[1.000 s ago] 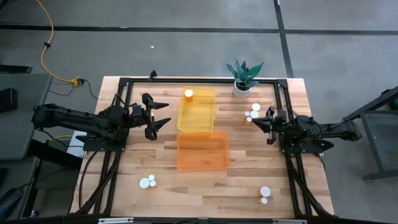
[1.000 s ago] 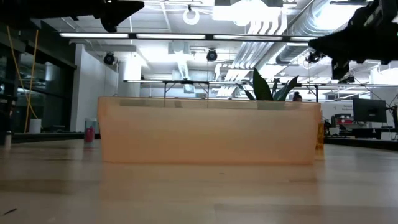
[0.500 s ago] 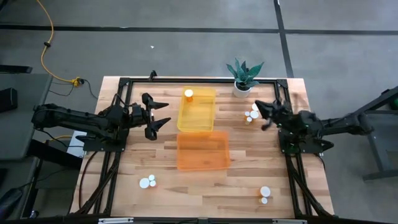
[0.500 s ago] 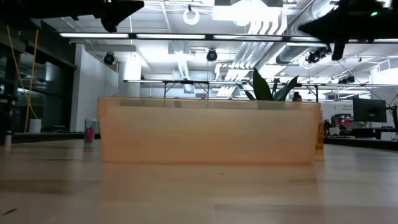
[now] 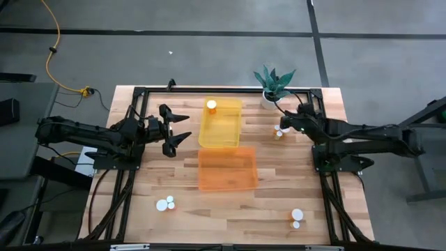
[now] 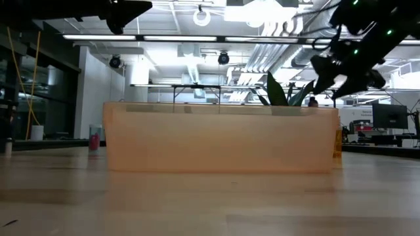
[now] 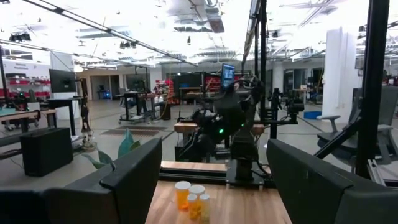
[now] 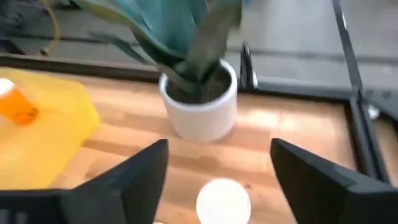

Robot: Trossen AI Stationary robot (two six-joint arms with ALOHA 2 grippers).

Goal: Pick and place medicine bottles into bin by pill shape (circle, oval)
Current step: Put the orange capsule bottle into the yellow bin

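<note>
Several orange medicine bottles with white caps stand on the wooden table. One cluster (image 5: 278,132) is at the far right near the plant and also shows in the left wrist view (image 7: 189,198). My right gripper (image 5: 283,124) hangs open over this cluster, tipped downward. One white cap (image 8: 224,200) lies below and between its fingers, untouched. Another bottle (image 5: 211,105) lies in the yellow bin (image 5: 230,132). More bottles stand at the near left (image 5: 165,203) and near right (image 5: 297,216). My left gripper (image 5: 180,130) waits open, left of the yellow bin.
An orange bin (image 5: 226,183) sits just nearer than the yellow one, mid-table. A potted plant (image 5: 273,87) in a white pot (image 8: 199,109) stands right behind the far-right bottles. A black frame (image 5: 317,104) rims the table.
My right gripper has swung toward the table's far edge, over the bottles by the plant, and tipped from pointing upward to pointing down at them. Its fingers have opened.
</note>
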